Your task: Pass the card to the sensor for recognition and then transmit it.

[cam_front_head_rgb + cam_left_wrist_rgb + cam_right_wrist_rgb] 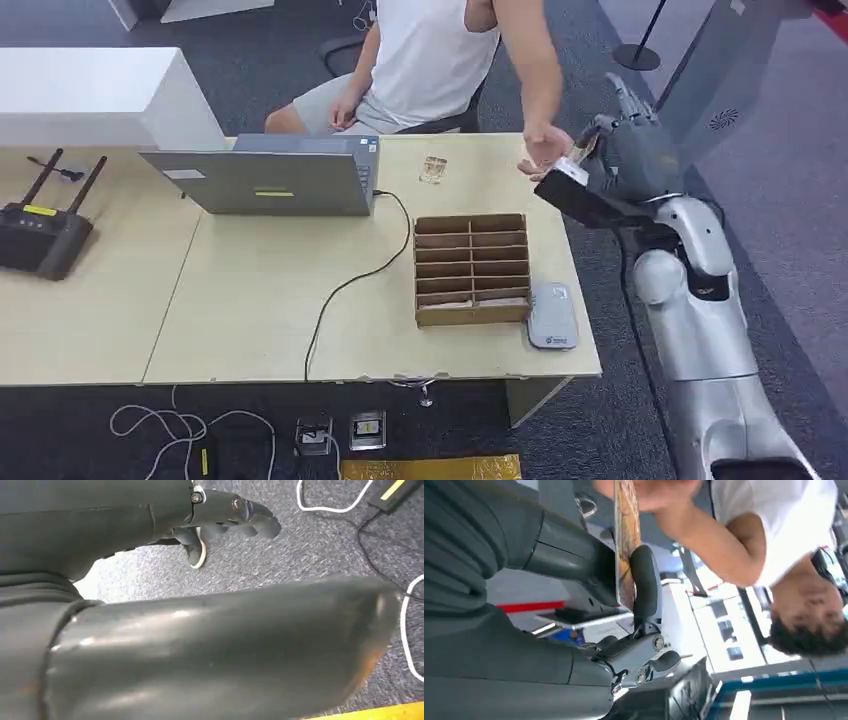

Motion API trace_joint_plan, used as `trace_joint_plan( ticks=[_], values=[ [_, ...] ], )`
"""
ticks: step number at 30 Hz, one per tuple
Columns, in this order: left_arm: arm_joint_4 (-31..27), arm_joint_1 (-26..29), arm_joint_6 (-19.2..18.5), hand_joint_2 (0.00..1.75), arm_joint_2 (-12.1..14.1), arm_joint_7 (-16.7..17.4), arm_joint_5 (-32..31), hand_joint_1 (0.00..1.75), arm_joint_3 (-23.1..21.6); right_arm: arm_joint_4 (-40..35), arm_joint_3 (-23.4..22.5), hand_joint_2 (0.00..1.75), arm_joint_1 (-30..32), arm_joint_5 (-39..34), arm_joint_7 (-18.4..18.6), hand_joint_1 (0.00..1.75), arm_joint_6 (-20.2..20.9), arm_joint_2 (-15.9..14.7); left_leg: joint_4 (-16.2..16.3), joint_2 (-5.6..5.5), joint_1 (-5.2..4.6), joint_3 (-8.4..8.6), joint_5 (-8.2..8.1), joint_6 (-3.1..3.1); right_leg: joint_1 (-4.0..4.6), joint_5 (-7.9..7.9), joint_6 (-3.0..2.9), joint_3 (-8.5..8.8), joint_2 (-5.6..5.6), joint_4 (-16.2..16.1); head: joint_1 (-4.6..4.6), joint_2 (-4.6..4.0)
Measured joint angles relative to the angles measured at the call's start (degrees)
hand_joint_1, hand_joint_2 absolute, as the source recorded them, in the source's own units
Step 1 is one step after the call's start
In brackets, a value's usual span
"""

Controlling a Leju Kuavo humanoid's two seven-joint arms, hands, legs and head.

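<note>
Light wooden desk (260, 300) on dark carpet. Near right edge: grey sensor (552, 316) beside slotted wooden organiser (471, 268). Left hand (235, 515) hangs over floor, fingers loosely curled, holding nothing. Far right: right hand (625, 150) raised, pinching card (626, 540) between thumb and finger; person's hand (545, 150) touches its other end. Card probably thin, stiff, light, slick; best gripped by faces near edge.
</note>
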Motion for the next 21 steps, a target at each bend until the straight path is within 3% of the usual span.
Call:
trace_joint_plan(
  ticks=[10,21],
  values=[
    [-0.1,-1.6,-1.6,0.0,-0.2,0.0,-0.9,0.0,-1.9,5.4,1.1,1.75,-8.3,-0.2,-2.5,1.75,-1.4,0.0,0.0,-0.09,0.02,-0.07,0.0,0.0,0.02,0.0,0.0,0.05,-0.07,0.0,-0.02,0.0],
    [-0.1,-2.0,-1.9,0.0,0.4,0.0,0.5,0.0,-2.9,25.0,5.5,1.75,-15.6,-0.3,-6.7,1.75,-9.0,3.2,0.0,-0.17,0.05,-0.12,0.0,0.0,0.06,-0.02,-0.02,0.04,-0.21,0.0,0.0,0.0]
  ],
)
